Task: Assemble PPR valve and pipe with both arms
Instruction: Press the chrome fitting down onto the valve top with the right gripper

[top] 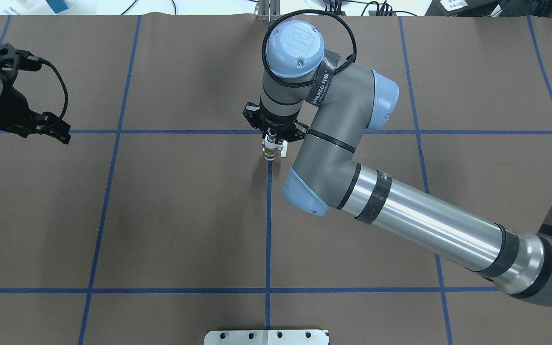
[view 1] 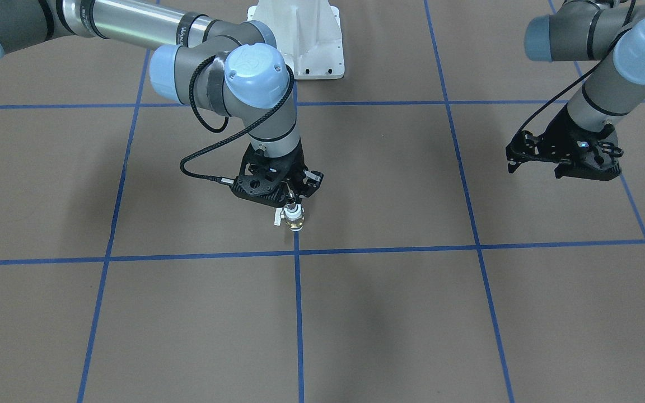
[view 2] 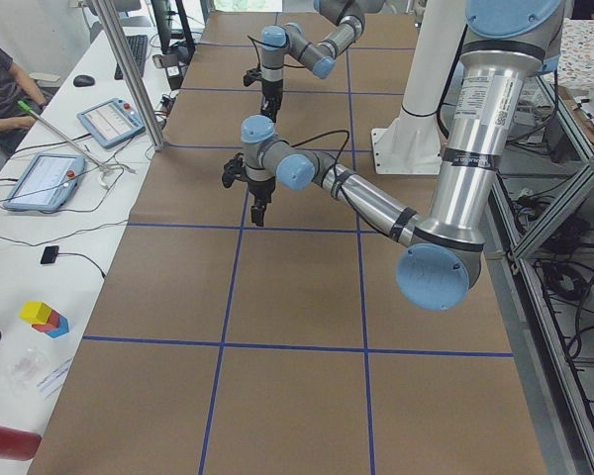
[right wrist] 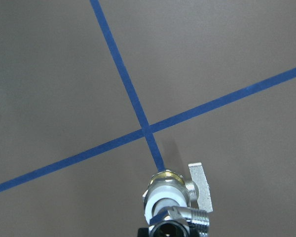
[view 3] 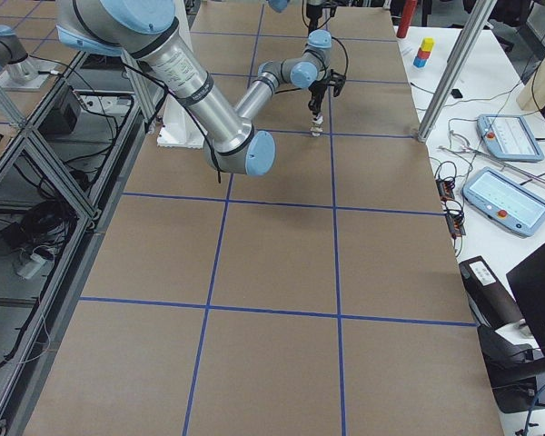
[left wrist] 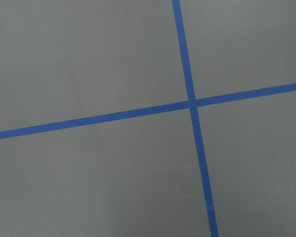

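Observation:
My right gripper (view 1: pixel 295 197) points down near the table's middle and is shut on the joined fitting. The PPR valve (view 1: pixel 290 217) hangs below it, with brass middle, white collar and silver side lever, close over a blue tape crossing. It also shows in the overhead view (top: pixel 271 152) and the right wrist view (right wrist: pixel 164 190). The silver threaded pipe (right wrist: pixel 190 215) sits against the valve's upper end, at the fingers. My left gripper (view 1: pixel 535 167) is far off at the robot's left, above bare table. It looks open and empty, and it also shows in the overhead view (top: pixel 41 125).
The white pedestal base (view 1: pixel 300 33) stands at the robot's side of the table. Blue tape lines (left wrist: pixel 190 101) grid the brown table. An operators' desk with tablets (view 3: pixel 509 195) and an aluminium post (view 3: pixel 454 73) run along the far edge.

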